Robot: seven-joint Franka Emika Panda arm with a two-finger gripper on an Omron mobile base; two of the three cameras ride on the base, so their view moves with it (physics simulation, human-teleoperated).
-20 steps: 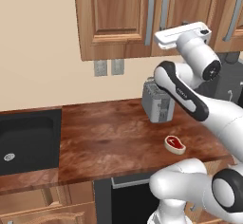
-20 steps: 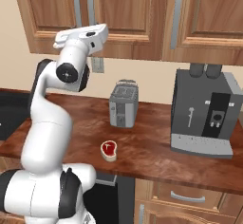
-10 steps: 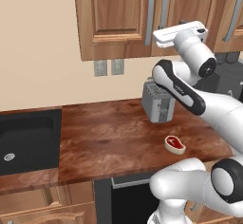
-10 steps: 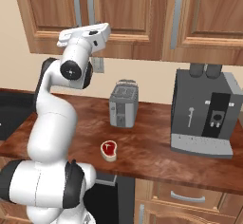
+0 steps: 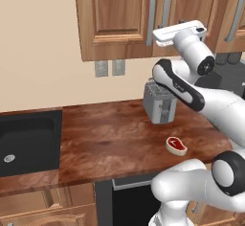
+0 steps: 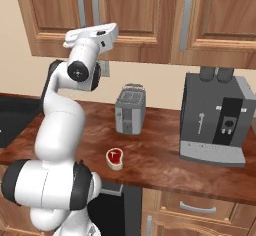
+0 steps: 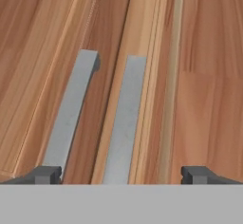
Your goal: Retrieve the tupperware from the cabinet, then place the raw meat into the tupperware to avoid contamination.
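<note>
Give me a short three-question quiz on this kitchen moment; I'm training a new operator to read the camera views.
1. True or false: the cabinet doors are shut.
2. What lies on the counter in front of the toaster?
3. Multiple choice: the gripper is A) shut on a handle, B) open, facing the two handles, C) holding the meat.

Key: 1 true. 2 the meat. 3 B: the jaws stand wide apart, nothing between them, with both grey bars ahead in the hand view.
</note>
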